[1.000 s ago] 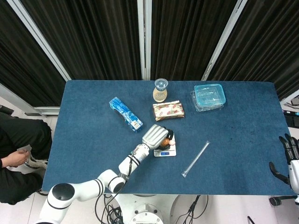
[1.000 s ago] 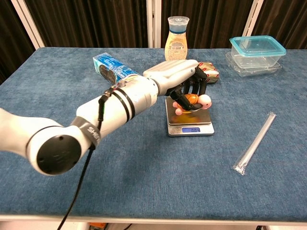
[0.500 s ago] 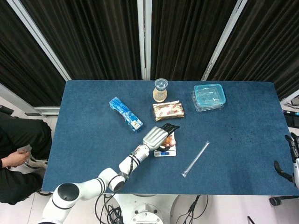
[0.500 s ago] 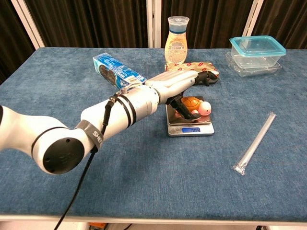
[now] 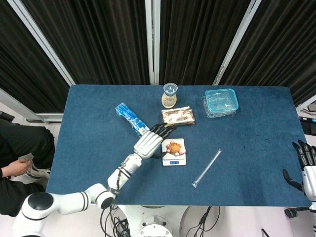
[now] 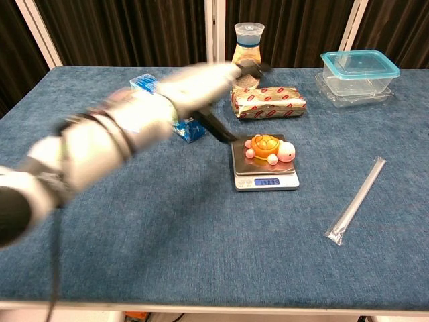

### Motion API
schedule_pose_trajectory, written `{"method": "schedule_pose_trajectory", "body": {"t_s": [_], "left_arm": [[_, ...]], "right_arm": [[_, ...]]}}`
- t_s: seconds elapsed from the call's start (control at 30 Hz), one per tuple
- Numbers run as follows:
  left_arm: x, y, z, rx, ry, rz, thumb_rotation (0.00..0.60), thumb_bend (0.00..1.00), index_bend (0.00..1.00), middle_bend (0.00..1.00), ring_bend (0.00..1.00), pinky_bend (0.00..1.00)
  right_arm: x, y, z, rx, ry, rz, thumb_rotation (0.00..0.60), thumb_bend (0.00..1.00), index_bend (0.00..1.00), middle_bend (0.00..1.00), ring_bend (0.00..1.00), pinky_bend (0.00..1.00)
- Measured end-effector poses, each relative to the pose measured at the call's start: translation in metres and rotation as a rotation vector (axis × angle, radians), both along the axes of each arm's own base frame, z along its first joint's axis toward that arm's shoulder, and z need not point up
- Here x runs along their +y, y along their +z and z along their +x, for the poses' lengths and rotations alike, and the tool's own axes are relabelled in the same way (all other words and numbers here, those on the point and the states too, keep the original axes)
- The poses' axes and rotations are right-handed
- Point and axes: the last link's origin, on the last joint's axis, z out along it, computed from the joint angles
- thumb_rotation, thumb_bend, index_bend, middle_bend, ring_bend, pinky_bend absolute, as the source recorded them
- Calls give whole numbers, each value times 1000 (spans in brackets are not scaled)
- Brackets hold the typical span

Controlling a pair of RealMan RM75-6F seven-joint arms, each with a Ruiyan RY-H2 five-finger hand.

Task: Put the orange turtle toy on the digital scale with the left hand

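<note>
The orange turtle toy [image 5: 174, 147] [image 6: 267, 147] lies on the platform of the small silver digital scale [image 5: 174, 159] [image 6: 266, 177], whose display is lit. My left hand [image 5: 149, 141] [image 6: 201, 84] is to the left of the scale, raised off it, fingers spread and holding nothing; it is motion-blurred in the chest view. My right hand [image 5: 304, 170] hangs at the far right edge of the head view, over the table's right edge, fingers apart and empty.
A blue carton [image 5: 132, 120] lies just behind my left hand. A red-patterned packet [image 5: 177, 116], a bottle [image 5: 169, 96] and clear lidded containers [image 5: 221, 102] stand further back. A clear plastic tube [image 5: 206, 168] lies right of the scale.
My left hand has let go of the turtle, opened and pulled back to the left and up. The turtle now rests alone on the scale. The right hand barely shifted.
</note>
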Motion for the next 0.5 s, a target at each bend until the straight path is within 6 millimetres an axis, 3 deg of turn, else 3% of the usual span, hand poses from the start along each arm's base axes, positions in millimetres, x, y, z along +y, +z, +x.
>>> {"method": "schedule_pose_trajectory", "body": {"t_s": [0.13,0.27,0.37,0.5], "left_arm": [[-16,54,-42,2,75,107,600,223,40,83,0,100],[-51,106,-120,109,222,217,600,206,46,87,0,67],[-89,124,-177,220,327,249,600,199,37,73,0,15],[-127,138,-229,277,445,274,600,180,28,61,0,0]], "right_arm": [[-3,-7,4,0,8,20,600,256,0,0,0,0],[-7,-13,8,9,14,34,600,254,0,0,0,0],[-8,-17,9,29,17,48,600,239,0,0,0,0],[-7,-22,10,68,8,64,600,226,0,0,0,0]]}}
